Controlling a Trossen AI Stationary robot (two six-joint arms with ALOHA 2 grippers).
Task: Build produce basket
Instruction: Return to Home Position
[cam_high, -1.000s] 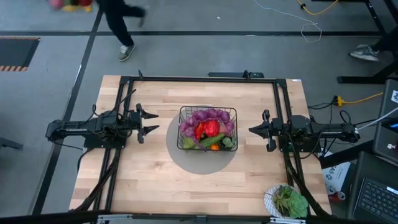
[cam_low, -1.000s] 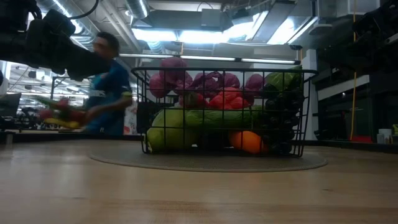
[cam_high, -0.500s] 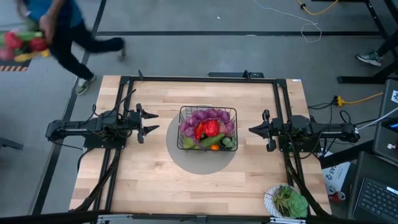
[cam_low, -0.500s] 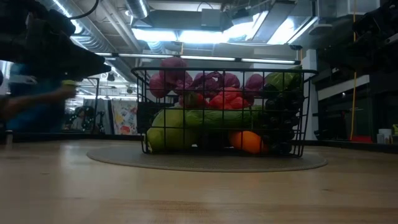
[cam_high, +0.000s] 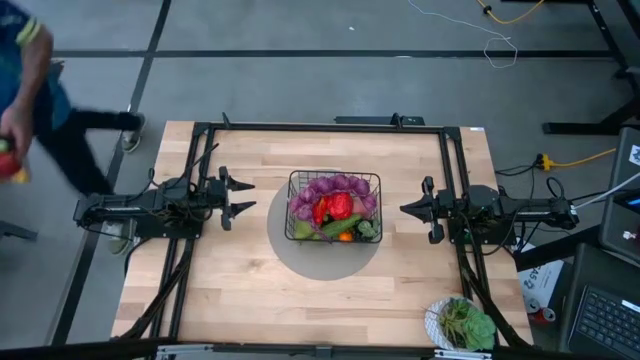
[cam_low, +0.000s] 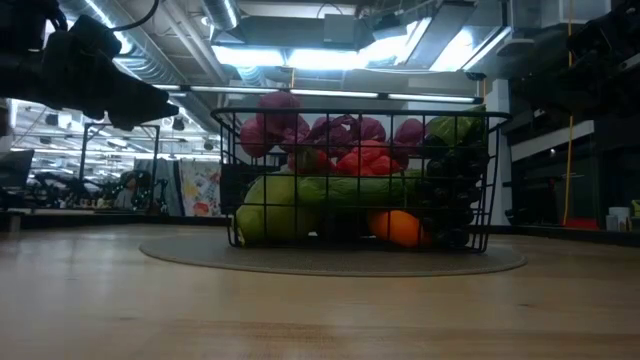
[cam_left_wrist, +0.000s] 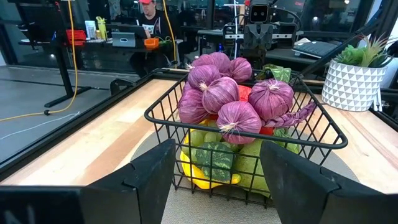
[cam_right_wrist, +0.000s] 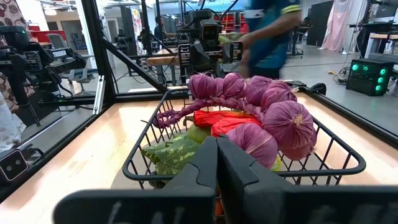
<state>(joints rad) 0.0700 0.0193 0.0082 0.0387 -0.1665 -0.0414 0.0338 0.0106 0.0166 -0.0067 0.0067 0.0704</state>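
Pale wooden desk (cam_high: 240, 290) inside a black frame, grey floor all round. At the far left edge of the high view, a blurred person (cam_high: 40, 110) on that floor, off the desk.

Over the desk's left side, the left tool (cam_high: 247, 196) — about half open, nothing between its fingers (cam_left_wrist: 152, 174). Aimed at the basket, well apart from it.

At desk centre, on a round grey mat (cam_high: 325, 262), the basket (cam_high: 334, 174), upright and heaped. Inside:
- purple garlic bulbs (cam_high: 335, 186) piled on top, riding above the rim
- a red pepper (cam_high: 333, 207) in the middle, half under the bulbs
- a cucumber (cam_high: 335, 226) lying lengthwise lower down
- an orange (cam_high: 346, 237) at the bottom, against the mesh wall
- yellow-green fruit (cam_left_wrist: 205, 177) at the bottom on the left tool's side, kind hard to tell
- something dark (cam_low: 450, 200) behind the mesh at the right of the low view, not clear enough to name

Over the desk's right side, the right tool (cam_high: 407, 208) — closed on nothing, its two fingers (cam_right_wrist: 199, 168) pressed together. Also aimed at the basket and well apart from it, about level with the left one.

Down at the desk's near right corner, a white pot with a green plant, well apart from basket and both tools.
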